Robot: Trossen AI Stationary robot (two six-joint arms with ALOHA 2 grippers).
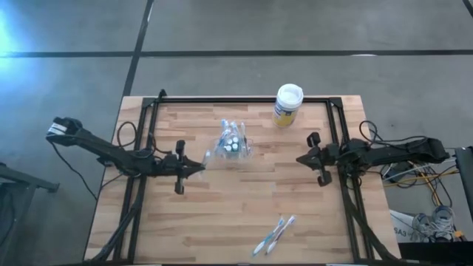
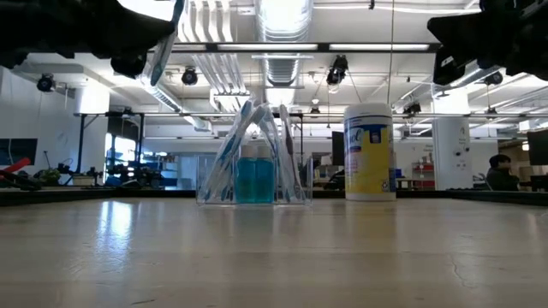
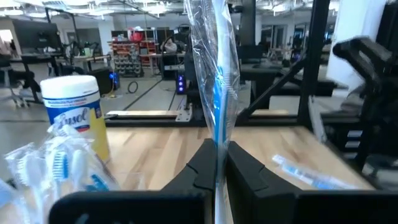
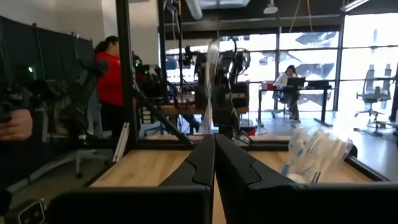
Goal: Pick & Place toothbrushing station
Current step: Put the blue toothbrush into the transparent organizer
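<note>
Left tool (image 3: 216, 163) clenched on wrapped toothbrush (image 3: 217, 74), raised beside clear holder (image 1: 232, 144) mid-surface (image 1: 222, 214). Right tool (image 1: 301, 159) closed, empty, waiting right. You risk slippery wrapper twisting, brush missing holder, tipping it.

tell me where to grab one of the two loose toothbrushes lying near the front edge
Grip a loose toothbrush across its thin handle near mid-length, coming straight down from above. It lies flat and angled on the table, close beside its twin, so turn the fingers crosswise to the handle.
</note>
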